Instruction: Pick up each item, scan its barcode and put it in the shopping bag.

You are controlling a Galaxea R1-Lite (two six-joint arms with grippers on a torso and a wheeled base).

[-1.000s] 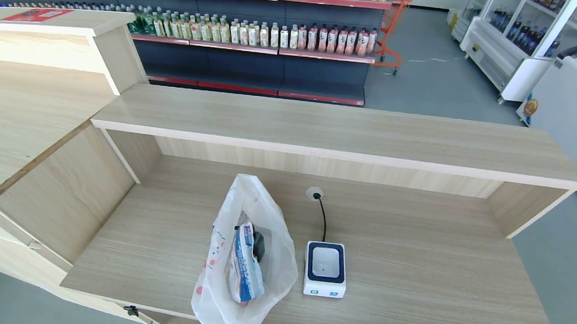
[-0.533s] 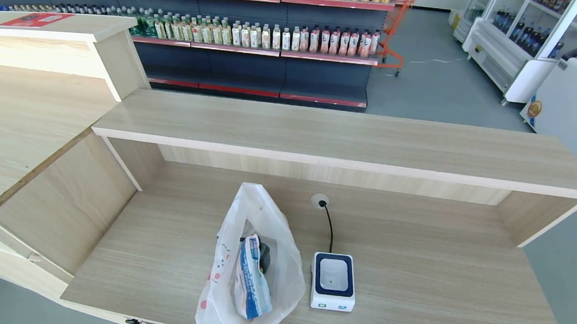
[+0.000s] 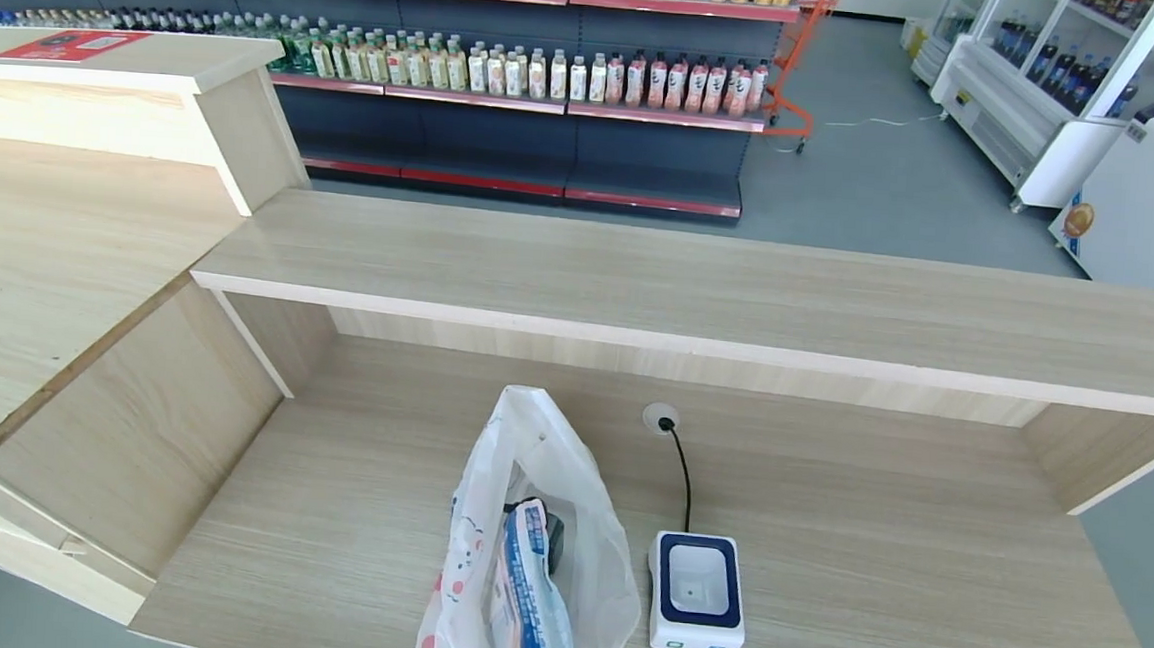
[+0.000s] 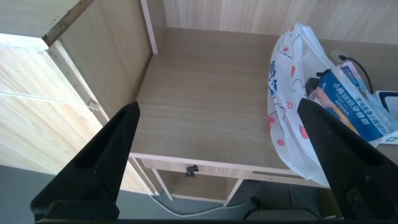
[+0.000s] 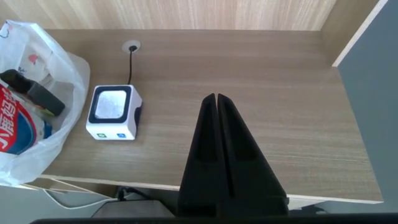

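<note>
A white plastic shopping bag [image 3: 467,558] stands open near the counter's front edge, holding a blue-and-white packet [image 3: 530,602] and a dark item [image 3: 551,535] behind it. Just to the bag's right sits the white, blue-rimmed barcode scanner [image 3: 698,592], its black cable [image 3: 680,471] running to a hole in the counter. My left gripper [image 4: 217,106] hangs open above the counter's front left part, left of the bag [image 4: 289,124]. My right gripper [image 5: 216,98] is shut with nothing in it, above the bare counter to the right of the scanner [image 5: 112,112].
A raised wooden shelf [image 3: 699,291] runs across the back of the counter, with side walls at both ends. Bare counter surface [image 3: 922,576] lies right of the scanner. Store shelves of bottles [image 3: 552,72] and glass-door fridges [image 3: 1043,82] stand beyond.
The whole head view has shifted, so the camera moved. The bag, its contents and the scanner keep the same places relative to each other on the counter.
</note>
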